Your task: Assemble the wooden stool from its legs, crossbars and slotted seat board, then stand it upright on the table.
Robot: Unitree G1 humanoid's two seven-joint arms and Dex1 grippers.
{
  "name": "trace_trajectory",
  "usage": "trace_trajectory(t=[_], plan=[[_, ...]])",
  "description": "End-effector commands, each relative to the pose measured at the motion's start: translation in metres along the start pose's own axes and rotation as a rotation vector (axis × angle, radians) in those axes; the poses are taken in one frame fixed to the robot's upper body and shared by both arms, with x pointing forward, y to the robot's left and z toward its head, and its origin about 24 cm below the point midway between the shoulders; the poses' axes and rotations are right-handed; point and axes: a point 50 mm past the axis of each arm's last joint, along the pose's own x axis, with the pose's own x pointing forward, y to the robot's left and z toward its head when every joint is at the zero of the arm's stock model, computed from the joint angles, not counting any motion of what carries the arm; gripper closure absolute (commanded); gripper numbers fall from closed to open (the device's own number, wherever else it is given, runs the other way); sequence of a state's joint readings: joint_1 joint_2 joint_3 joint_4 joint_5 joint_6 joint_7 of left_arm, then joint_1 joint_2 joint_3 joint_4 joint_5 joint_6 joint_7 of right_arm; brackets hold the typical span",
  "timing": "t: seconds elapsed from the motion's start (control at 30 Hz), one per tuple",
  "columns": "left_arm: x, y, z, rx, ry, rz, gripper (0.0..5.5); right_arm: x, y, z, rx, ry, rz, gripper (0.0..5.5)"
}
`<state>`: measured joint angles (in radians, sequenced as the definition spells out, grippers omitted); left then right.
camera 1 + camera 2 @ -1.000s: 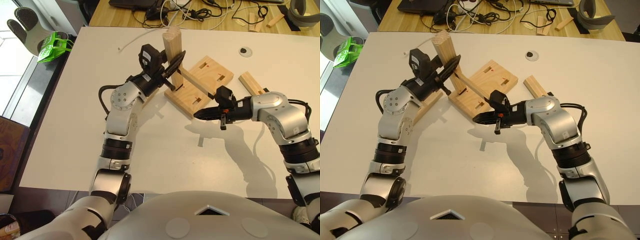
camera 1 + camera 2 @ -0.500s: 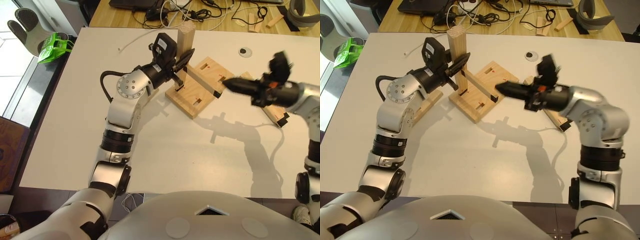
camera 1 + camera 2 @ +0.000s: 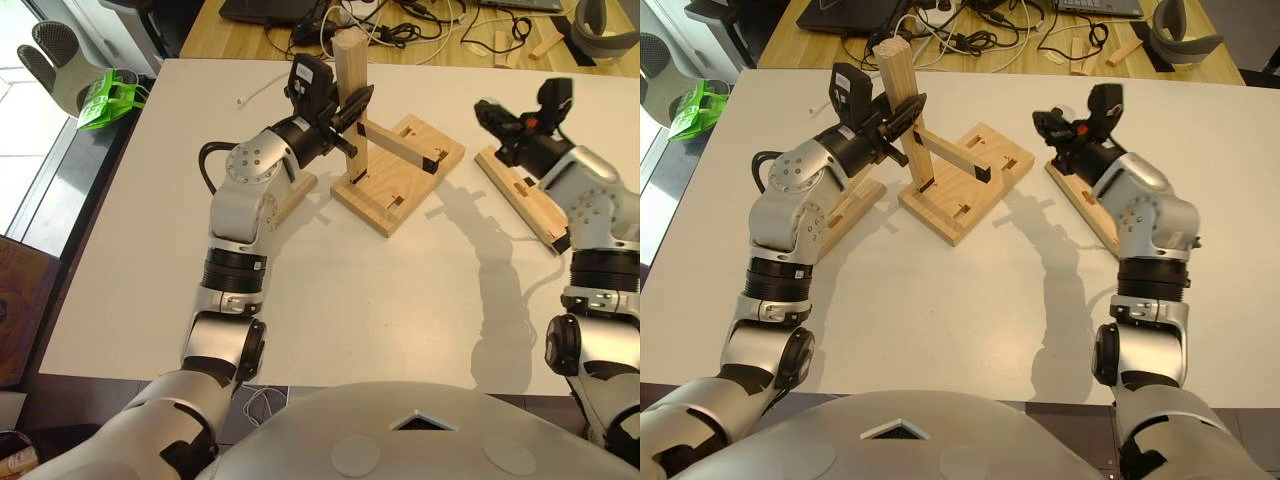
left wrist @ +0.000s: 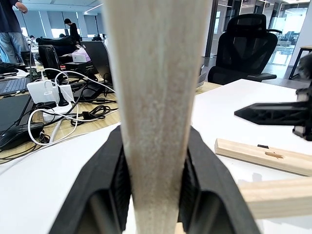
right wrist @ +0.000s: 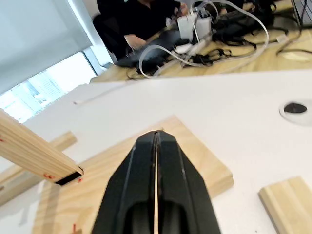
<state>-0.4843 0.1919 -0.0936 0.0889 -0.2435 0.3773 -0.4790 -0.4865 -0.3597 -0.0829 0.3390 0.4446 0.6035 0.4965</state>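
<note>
Between the jaws of the left gripper (image 3: 352, 108), an upright wooden leg (image 3: 349, 65) is clamped across its flat faces, roughly halfway up. Its foot appears to be seated at a slot of the slotted seat board (image 3: 365, 200), which lies flat on the worktop (image 3: 400, 300). A crossbar (image 3: 400, 146) juts from the leg over the board, with its far end unsupported. To the board's right, the right gripper (image 5: 156, 139) is raised, jaws pressed together on nothing, above a second leg (image 3: 520, 195) lying flat. A third leg (image 3: 290, 195) lies beside the board on its left. The wood is judged stiff, light and not slippery. Loose legs are best taken mid-length, across the flat sides.
</note>
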Motion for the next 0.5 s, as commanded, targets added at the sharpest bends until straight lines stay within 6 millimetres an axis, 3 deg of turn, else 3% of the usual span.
trace_trajectory(t=[0.03,0.27,0.4,0.5], plan=[[-0.012,0.003,-0.046,-0.061,0.211,0.036,4.47,0.027,0.017,-0.018,-0.1,0.107,0.053,5.5],[-0.011,-0.002,-0.044,-0.064,0.202,0.02,4.47,0.042,0.023,-0.038,-0.203,0.219,0.097,5.5],[-0.012,-0.001,-0.049,-0.122,0.242,0.033,4.47,0.035,0.013,-0.067,-0.281,0.423,0.09,5.5],[-0.015,0.001,-0.06,-0.173,0.312,0.047,4.47,0.031,0.01,-0.077,-0.302,0.472,0.099,5.5]])
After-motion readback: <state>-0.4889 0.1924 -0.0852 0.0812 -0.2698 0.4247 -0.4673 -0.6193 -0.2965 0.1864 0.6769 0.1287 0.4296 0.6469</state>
